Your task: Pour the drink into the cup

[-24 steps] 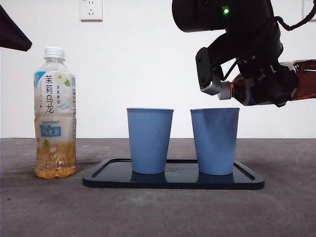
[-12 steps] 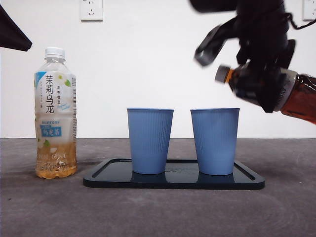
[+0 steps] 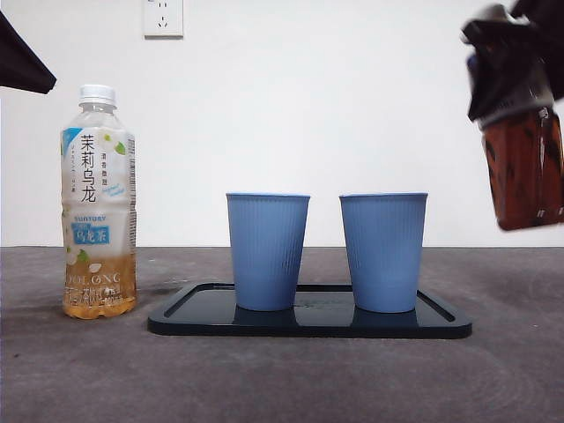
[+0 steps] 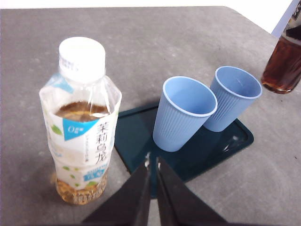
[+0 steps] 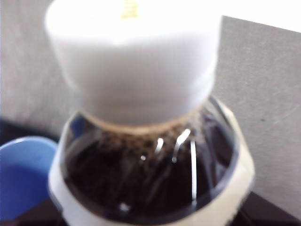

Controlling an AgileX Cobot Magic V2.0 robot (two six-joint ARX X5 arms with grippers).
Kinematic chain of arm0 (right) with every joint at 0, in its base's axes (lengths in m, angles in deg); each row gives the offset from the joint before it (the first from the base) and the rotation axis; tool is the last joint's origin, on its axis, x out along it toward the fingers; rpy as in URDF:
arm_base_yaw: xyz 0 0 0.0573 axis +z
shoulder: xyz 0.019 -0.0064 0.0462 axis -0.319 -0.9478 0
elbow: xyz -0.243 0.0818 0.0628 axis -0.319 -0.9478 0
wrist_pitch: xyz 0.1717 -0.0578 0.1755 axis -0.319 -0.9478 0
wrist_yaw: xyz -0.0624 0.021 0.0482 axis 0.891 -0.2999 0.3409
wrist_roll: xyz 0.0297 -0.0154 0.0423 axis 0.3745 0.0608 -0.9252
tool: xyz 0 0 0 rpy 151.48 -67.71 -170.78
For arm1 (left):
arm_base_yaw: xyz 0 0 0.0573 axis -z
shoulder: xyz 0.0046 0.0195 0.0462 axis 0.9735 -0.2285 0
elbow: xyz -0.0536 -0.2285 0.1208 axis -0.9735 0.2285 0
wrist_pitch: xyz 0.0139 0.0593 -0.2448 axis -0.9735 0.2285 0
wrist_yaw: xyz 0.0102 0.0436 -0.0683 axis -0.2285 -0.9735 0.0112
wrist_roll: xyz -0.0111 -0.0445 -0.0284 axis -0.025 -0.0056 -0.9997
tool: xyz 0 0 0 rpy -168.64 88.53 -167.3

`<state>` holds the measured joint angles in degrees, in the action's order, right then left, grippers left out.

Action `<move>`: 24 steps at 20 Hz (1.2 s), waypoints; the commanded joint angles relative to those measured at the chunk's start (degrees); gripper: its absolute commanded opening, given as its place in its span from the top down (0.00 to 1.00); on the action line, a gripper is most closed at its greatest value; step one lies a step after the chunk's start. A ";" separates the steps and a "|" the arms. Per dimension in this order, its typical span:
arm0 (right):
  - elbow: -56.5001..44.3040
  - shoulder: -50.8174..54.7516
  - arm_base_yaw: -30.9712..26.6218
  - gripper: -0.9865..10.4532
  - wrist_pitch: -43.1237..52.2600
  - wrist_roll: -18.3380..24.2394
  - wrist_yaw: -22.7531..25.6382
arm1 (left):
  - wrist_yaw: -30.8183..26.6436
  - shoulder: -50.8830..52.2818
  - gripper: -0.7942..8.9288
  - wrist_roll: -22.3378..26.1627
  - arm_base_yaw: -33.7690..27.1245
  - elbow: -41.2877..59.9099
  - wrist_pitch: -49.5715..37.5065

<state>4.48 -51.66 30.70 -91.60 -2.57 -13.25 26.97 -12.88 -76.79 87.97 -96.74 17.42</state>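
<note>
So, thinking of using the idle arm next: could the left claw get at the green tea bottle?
Probably yes. The left claw hangs just beside the green tea bottle, which stands off the tray with nothing between them.

We see our left gripper (image 4: 153,175), jaws nearly together, left of the tray (image 4: 221,149). Two blue cups (image 4: 182,113) stand apart on the tray. A tea bottle (image 4: 81,122) stands beside the tray; a dark bottle (image 4: 285,61) hangs beyond it.
</note>
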 commanded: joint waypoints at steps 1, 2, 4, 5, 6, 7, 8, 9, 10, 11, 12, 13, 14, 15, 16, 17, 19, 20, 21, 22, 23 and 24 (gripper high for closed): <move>-6.49 0.39 -1.66 0.74 13.84 -4.70 -3.26 | 0.35 -0.35 0.89 0.68 0.26 -0.72 0.55; -10.01 0.33 -2.21 0.74 19.89 -6.14 -3.74 | 0.35 -0.35 0.89 0.68 0.26 -0.72 0.59; -15.08 -0.11 -2.34 0.74 28.96 -8.07 -3.85 | 0.35 -0.37 0.89 0.66 0.26 -0.72 0.57; -16.83 -0.33 -2.34 0.74 31.93 -8.11 -3.67 | 0.35 -0.37 0.89 0.68 0.26 -0.72 0.59; -18.47 -0.92 -2.34 0.74 35.04 -8.15 -3.48 | 0.35 -0.37 0.89 0.68 0.26 -0.72 0.59; -19.39 -1.55 -2.38 0.74 36.96 -8.11 -3.15 | 0.35 -0.37 0.89 0.68 0.26 -0.72 0.59; -20.06 -2.49 -2.51 0.74 39.04 -8.11 -2.99 | 0.35 -0.37 0.89 0.68 0.26 -0.72 0.57; -20.39 -3.48 -2.54 0.74 40.44 -8.07 -2.97 | 0.35 -0.37 0.89 0.68 0.26 -0.72 0.57; -20.41 -4.55 -2.54 0.74 41.24 -8.04 -2.97 | 0.35 -0.37 0.89 0.66 0.26 -0.72 0.59; -20.41 -5.46 -2.54 0.74 41.77 -7.78 -2.97 | 0.35 -0.37 0.89 0.66 0.26 -0.72 0.59; -20.41 -6.60 -2.54 0.74 42.38 -7.26 -2.95 | 0.35 -0.37 0.89 0.68 0.26 -0.72 0.57; -20.41 -7.43 -2.54 0.74 42.64 -6.99 -2.95 | 0.35 -0.37 0.89 0.68 0.26 -0.72 0.57; -20.41 -8.22 -2.54 0.74 42.86 -6.75 -2.93 | 0.35 -0.37 0.89 0.68 0.26 -0.72 0.57; -20.41 -8.46 -2.54 0.74 42.86 -6.75 -2.95 | 0.35 -0.37 0.89 0.68 0.26 -0.72 0.57; -20.41 -8.66 -2.54 0.74 42.86 -6.73 -2.93 | 0.35 -0.37 0.89 0.68 0.26 -0.72 0.57; -20.41 -8.70 -2.54 0.74 42.84 -6.73 -2.93 | 0.35 -0.37 0.89 0.66 0.26 -0.72 0.57; -20.41 -8.70 -2.54 0.74 42.86 -6.67 -2.93 | 0.35 -0.37 0.89 0.68 0.26 -0.72 0.57; -20.41 -8.70 -2.54 0.74 42.86 -6.64 -2.93 | 0.35 -0.37 0.89 0.66 0.26 -0.72 0.57; -20.41 -8.70 -2.54 0.74 42.84 -6.62 -2.93 | 0.35 -0.37 0.89 0.66 0.26 -0.72 0.57; -20.41 -8.70 -2.54 0.74 42.77 -6.60 -2.93 | 0.35 -0.37 0.89 0.66 0.26 -0.72 0.57; -20.41 -8.70 -2.54 0.74 42.75 -6.60 -2.93 | 0.35 -0.37 0.89 0.66 0.26 -0.72 0.57; -20.41 -8.70 -2.54 0.74 42.77 -6.56 -2.93 | 0.33 -0.37 0.89 0.66 0.26 -0.72 0.57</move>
<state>-16.61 -60.18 28.12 -51.49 -9.74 -16.22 26.99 -12.88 -76.79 87.97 -96.74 18.63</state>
